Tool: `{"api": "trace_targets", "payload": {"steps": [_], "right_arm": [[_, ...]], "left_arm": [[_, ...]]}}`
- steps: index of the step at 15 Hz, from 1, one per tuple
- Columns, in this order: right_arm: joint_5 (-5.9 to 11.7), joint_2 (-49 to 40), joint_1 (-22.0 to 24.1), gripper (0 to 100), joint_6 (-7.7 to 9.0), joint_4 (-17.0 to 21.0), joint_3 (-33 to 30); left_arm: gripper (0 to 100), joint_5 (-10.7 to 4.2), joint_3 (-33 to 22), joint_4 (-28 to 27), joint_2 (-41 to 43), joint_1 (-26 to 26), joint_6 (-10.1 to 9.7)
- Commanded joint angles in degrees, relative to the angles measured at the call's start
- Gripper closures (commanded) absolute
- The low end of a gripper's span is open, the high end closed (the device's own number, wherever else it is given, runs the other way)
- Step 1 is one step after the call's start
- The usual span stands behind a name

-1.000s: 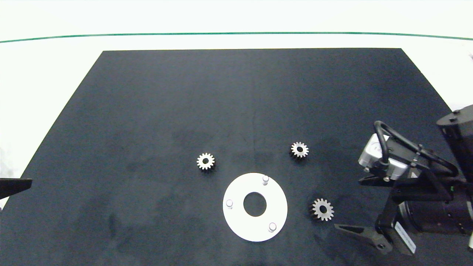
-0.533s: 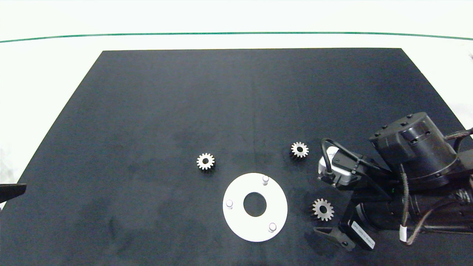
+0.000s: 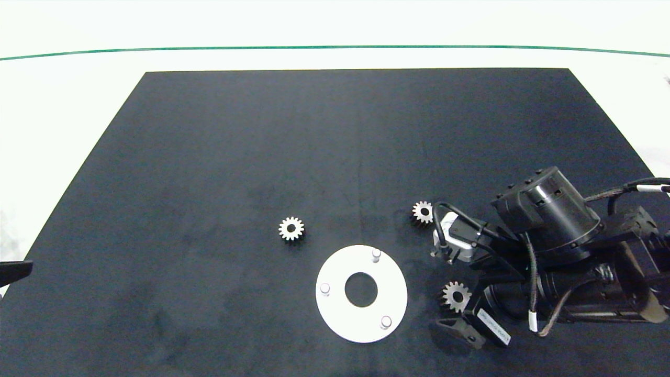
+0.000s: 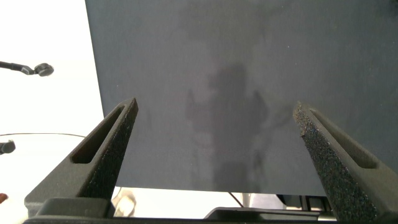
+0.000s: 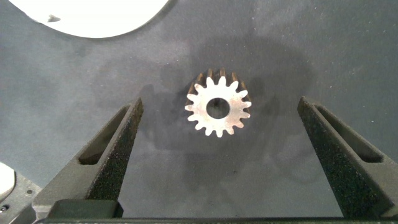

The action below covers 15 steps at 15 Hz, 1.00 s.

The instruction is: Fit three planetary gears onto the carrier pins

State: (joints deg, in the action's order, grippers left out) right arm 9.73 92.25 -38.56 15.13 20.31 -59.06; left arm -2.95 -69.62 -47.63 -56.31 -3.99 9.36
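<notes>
- Left hand (image 4: 214, 124) parked at the bench's left edge, fingers spread, nothing between them.
- Left gear (image 3: 291, 229) flat on the black mat (image 3: 209, 157), apart from the white disc (image 3: 340, 319).
- All three carrier pins (image 3: 376, 255) bare; no gear mounted yet.
- Far gear (image 3: 422, 211) just beside the right arm's wrist camera; risk of a nudge from the cable or housing.
- Right hand (image 5: 217, 134) spread wide, straddling the near gear (image 5: 218, 107), which lies flat just right of the disc.
- Risks: off-centre closing pushes the gear sideways; pads catching on teeth tilts it; tilted gear likely jams on a pin.
</notes>
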Motion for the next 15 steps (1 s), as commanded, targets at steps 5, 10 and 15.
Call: {"api": "trace_targets", "payload": {"steps": [5,10,15], "right_arm": [[0.29,2.41,0.06,9,0.16,0.08,-0.79],[0.29,2.94,-0.03,19,0.25,0.08,-0.79],[0.29,3.47,-0.11,30,0.25,0.08,-0.79]], "left_arm": [[0,-0.04,0.01,-0.18,0.32,-0.23,0.04],[0,-0.04,0.10,-0.18,0.85,-0.14,0.04],[0,-0.04,0.19,-0.10,1.11,-0.14,0.04]]}}
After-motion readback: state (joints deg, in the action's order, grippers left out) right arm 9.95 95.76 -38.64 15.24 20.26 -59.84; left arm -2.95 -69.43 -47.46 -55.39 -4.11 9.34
